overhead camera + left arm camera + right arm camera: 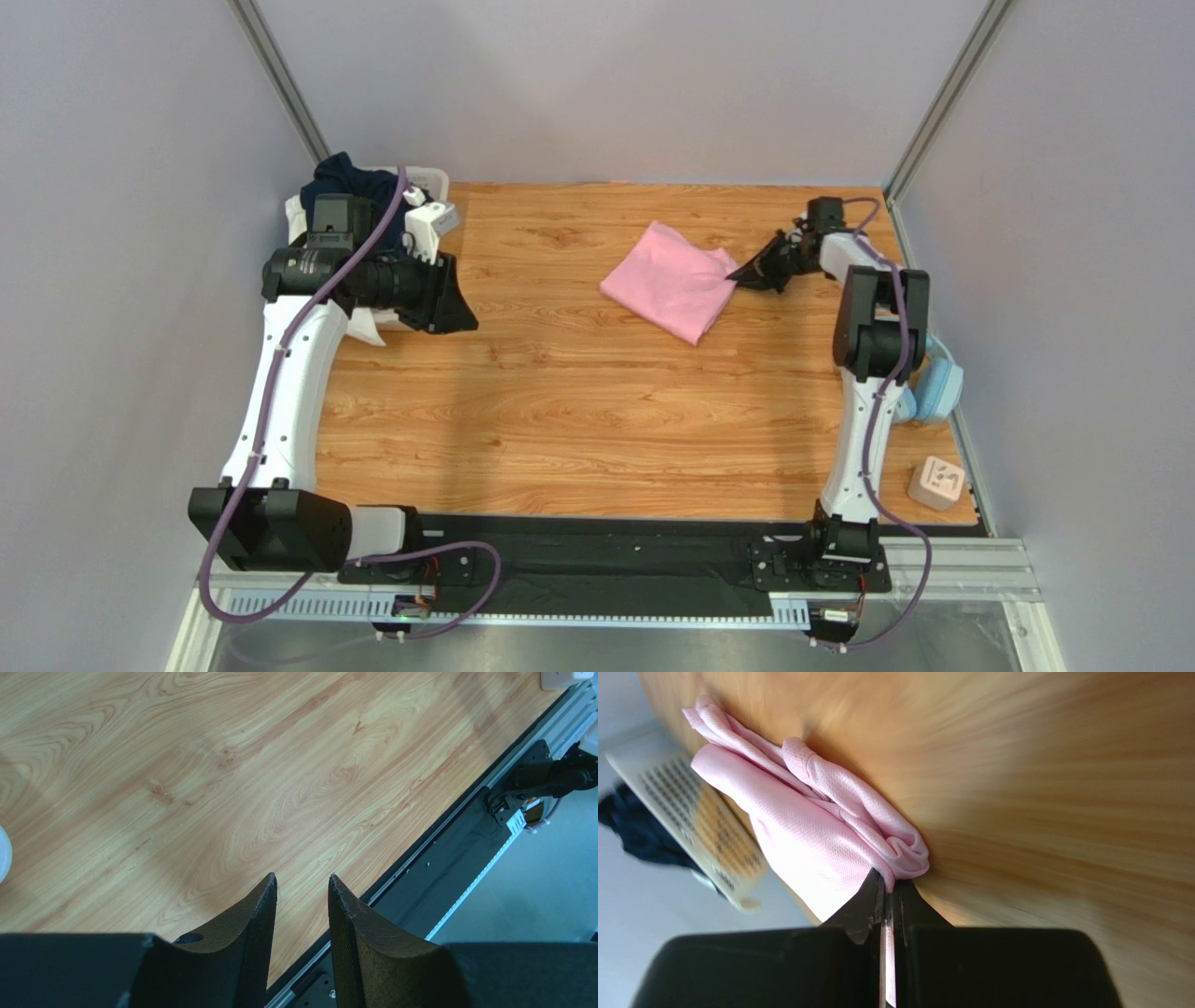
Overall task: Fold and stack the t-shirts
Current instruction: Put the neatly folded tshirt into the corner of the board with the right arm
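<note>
1. Your right gripper [741, 277] is clamped on the right-hand edge of the pink t-shirt [671, 280]. In the right wrist view, its fingertips [887, 885] are pressed together with a thin strip of pink cloth pinched between them.
2. Your left gripper [452, 297] is over the left side of the bench [561, 406], just beside the white basket [425, 178]. In the left wrist view, its fingers [302, 882] stand partly apart with only bare wood showing in the gap, so it holds nothing.
3. The pink t-shirt lies on the far middle of the bench, reaching leftward from the right gripper and well apart from the left one.
4. The navy t-shirt [351, 179] sits bunched in the basket at the far left corner, just behind the left arm's wrist.
5. From above, the pink t-shirt is a compact, roughly four-sided bundle turned at an angle to the bench edges. Up close [815, 826], it is a fine mesh knit, doubled over into several soft rolled layers, with a rounded fold right at the fingertips.
6. The navy t-shirt [633, 829] shows only as a dark crumpled heap beside the basket's slotted wall [703, 819]. You cannot tell its shape there.
7. Light blue headphones [937, 385] lie at the right edge of the bench.
</note>
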